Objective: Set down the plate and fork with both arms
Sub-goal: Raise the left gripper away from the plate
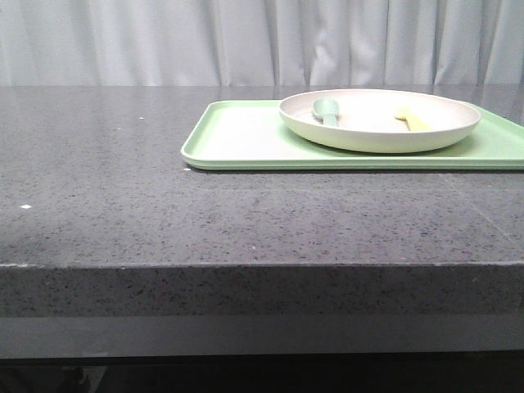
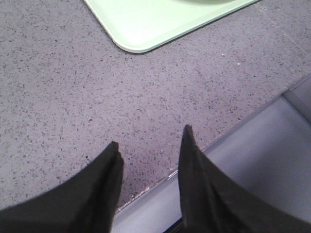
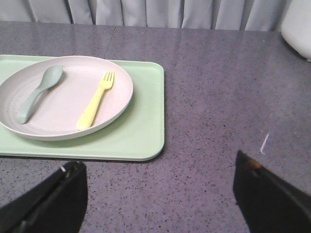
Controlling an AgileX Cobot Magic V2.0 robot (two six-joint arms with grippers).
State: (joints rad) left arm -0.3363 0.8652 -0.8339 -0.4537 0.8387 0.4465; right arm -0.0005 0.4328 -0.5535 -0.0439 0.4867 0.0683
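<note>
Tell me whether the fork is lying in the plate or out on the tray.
In the plate. The fork lies flat inside the plate, beside the spoon; neither claw touches it.

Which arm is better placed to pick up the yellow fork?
Right. The right tool is open and faces the small yellow plastic fork lying in the round cream plate. The left tool sees only a corner of the light-green rectangular tray.

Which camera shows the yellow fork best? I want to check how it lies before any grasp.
The right wrist view: the fork shows whole, lying in the plate beside the spoon. The front view catches only a yellow sliver over the plate's rim. The left wrist view misses it entirely.
</note>
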